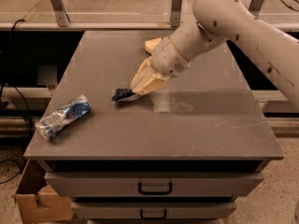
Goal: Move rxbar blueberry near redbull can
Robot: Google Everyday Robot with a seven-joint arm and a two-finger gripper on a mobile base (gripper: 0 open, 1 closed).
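The rxbar blueberry [123, 94], a small dark navy wrapper, sticks out to the left from my gripper [135, 91], which is shut on it low over the middle of the grey table [140, 134]. The redbull can [63, 117], dented silver and blue, lies on its side near the table's front left corner, well to the left of the bar. My pale arm [224, 27] reaches in from the upper right.
A pale yellow sponge [153, 44] lies on the table behind the gripper, partly hidden by the arm. Drawers with handles [154, 188] sit under the tabletop. A cardboard box [39, 202] stands on the floor at the lower left. A rail runs behind the table.
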